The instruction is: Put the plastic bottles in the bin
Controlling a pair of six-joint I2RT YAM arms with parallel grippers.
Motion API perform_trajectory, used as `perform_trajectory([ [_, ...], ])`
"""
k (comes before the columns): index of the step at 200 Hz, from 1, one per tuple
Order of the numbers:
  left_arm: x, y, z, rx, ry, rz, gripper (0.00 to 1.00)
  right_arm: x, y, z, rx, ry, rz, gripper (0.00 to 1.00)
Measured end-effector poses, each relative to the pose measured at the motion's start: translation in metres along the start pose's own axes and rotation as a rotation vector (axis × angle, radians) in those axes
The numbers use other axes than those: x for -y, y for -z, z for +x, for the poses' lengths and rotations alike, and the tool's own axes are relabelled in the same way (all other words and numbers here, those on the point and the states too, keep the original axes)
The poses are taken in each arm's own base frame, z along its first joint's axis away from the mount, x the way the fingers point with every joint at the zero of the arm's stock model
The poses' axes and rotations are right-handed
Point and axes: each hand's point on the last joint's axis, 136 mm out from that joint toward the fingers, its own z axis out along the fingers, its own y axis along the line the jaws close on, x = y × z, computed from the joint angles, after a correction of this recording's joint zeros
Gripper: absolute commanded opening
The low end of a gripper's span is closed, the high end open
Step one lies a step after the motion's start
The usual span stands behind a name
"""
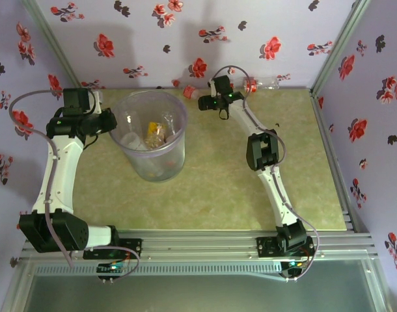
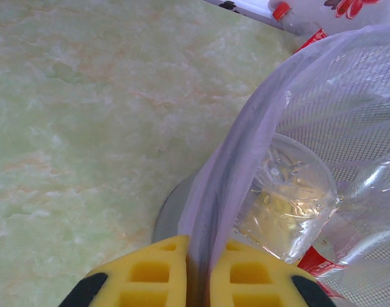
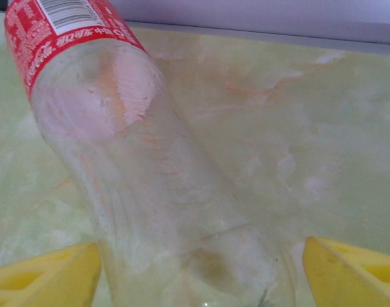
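Left fingers (image 2: pixel 158 276) are clamped together on the bin (image 2: pixel 246 128), one outside and one inside its translucent wall. Seen from above, the grip is on the bin's left rim. The bin stands upright on the green marbled worktop (image 1: pixel 237 188), left of centre. Several bottles lie inside it. A clear bottle (image 2: pixel 288 204) rests against the wall close to the grip, and a yellow bottle (image 1: pixel 154 134) lies near the middle.

Further back, the right fingers (image 3: pixel 45 278) are spread apart, one on each side of a red-labelled bottle (image 3: pixel 163 192). This bottle is clear and lies on its side on the worktop, label end away from the fingers. Whether either finger touches it cannot be told. In the top view it lies just beyond the bin's far right rim.

Furthest off, another clear bottle (image 1: pixel 263 83) lies along the foot of the flowered back wall (image 1: pixel 140 32), well apart from the bin.
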Motion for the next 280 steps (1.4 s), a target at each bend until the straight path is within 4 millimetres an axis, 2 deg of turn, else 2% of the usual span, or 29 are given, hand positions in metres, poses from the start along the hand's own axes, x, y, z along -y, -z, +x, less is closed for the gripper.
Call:
perform_trajectory([
  [52,0.000,0.001,0.000,0.001,0.000,0.001,0.00,0.001,-0.002,0.003,-0.009,-0.004,0.001,0.64],
  [83,0.000,0.001,0.000,0.001,0.000,0.001,0.00,0.000,-0.002,0.006,-0.009,-0.009,-0.007,0.62],
  [117,0.000,0.002,0.000,0.001,-0.002,0.001,0.00,0.000,0.013,0.021,-0.041,-0.044,-0.004,0.61],
  [144,0.000,0.002,0.001,0.001,-0.003,0.000,0.00,0.001,0.037,0.043,-0.081,-0.084,0.014,0.62],
  [174,0.000,0.003,0.002,0.002,-0.003,0.000,0.00,0.006,0.081,0.075,-0.111,-0.139,0.054,0.63],
  [190,-0.001,0.005,0.004,0.005,-0.003,-0.001,0.00,0.007,0.108,0.096,-0.132,-0.165,0.069,0.67],
  [210,-0.002,0.006,0.004,0.007,0.000,-0.001,0.00,0.007,0.137,0.112,-0.145,-0.175,0.086,0.77],
  [254,-0.002,0.006,0.005,0.010,-0.001,0.001,0.00,0.010,0.186,0.112,-0.177,-0.101,0.146,0.90],
  [280,-0.001,0.006,0.005,0.010,-0.001,0.004,0.00,0.013,0.200,0.097,-0.191,-0.034,0.190,0.91],
])
